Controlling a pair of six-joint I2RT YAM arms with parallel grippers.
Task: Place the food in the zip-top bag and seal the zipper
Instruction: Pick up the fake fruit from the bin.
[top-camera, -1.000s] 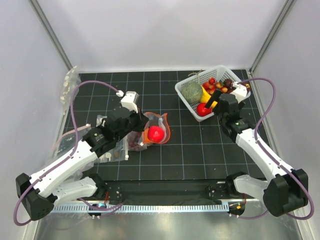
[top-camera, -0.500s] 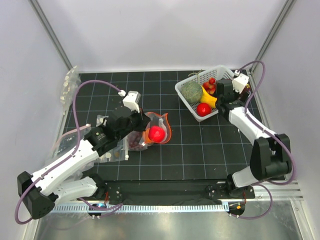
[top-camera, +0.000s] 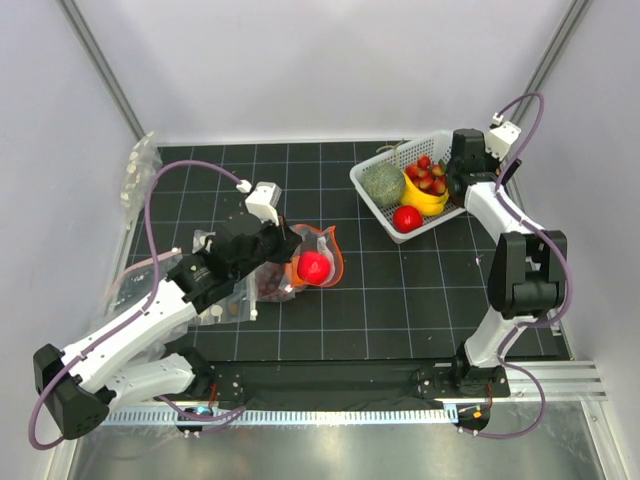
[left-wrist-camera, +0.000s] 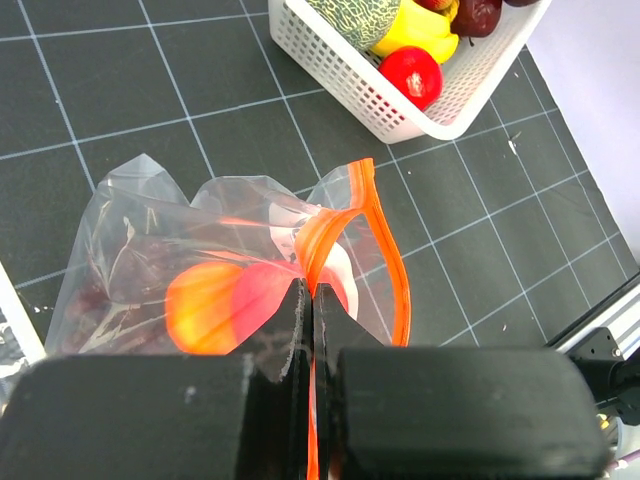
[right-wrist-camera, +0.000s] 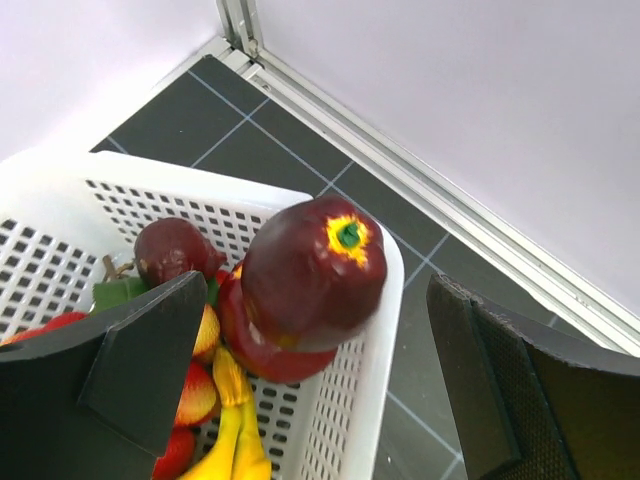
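The white basket (top-camera: 368, 205) at the mat's far right holds a green melon (top-camera: 381, 183), banana (top-camera: 425, 198), red ball (top-camera: 406, 218) and dark apples (right-wrist-camera: 312, 272) beneath the wide-spread right gripper (right-wrist-camera: 315, 340), while the zip-top bag (left-wrist-camera: 140, 215), left of centre, holds a second red ball (left-wrist-camera: 265, 295) and an orange ball (left-wrist-camera: 200, 305), the left gripper (left-wrist-camera: 305, 310) pinching its zipper (left-wrist-camera: 385, 250).

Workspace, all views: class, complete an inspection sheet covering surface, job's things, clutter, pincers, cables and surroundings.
Surface: black gridded mat.
Job's things: bag, zipper open, holds a red ball and an orange ball; second red ball in the basket.
Clutter: melon, banana, apple in basket; disc bags at left edge.
Pincers: left pincer shut on bag's mouth; right pincer open over basket.
Cables: purple cables loop off both arms.
Surroundings: white walls, metal posts.
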